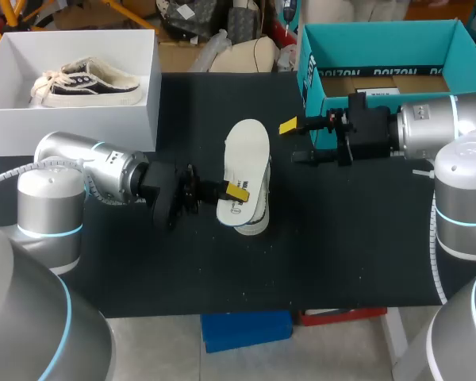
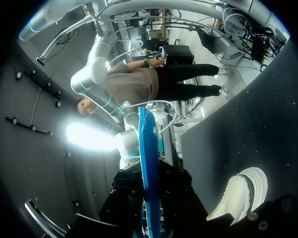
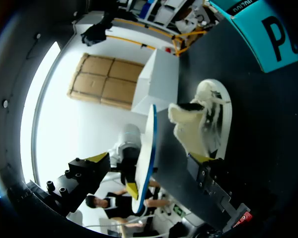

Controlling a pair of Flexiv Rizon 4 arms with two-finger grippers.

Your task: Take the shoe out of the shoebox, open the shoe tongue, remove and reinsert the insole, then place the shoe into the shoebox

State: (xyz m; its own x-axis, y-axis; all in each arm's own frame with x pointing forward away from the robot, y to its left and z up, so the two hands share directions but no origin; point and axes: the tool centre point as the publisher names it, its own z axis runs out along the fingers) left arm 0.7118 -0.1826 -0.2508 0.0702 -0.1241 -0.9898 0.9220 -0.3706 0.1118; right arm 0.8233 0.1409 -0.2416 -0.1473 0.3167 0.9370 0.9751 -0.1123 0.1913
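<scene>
The shoe (image 1: 252, 214) is a pale cream sneaker with a thick white sole. It stands on its sole near the middle of the black bench (image 1: 341, 238), and the right wrist view shows its tongue pulled open and its laces loose. Its insole (image 1: 247, 147) is out of it: a white oval on top and blue underneath, showing as a thin blue edge in the left wrist view (image 2: 146, 163). The left pincer (image 1: 236, 193) is clenched on one end of the insole and holds it just above the shoe, the free end pointing toward the bench's far edge. The right pincer (image 1: 295, 143) is released, its fingers spread wide. It hangs just beside the insole on the side toward the bench's right edge and touches neither insole nor shoe. There are two shoes, the second (image 1: 91, 83) a black-and-white sneaker lying inside a white box (image 1: 71, 119) at the far left corner. There are two boxes, the other a teal shoebox (image 1: 381, 44) at the far right corner. There is one insole.
</scene>
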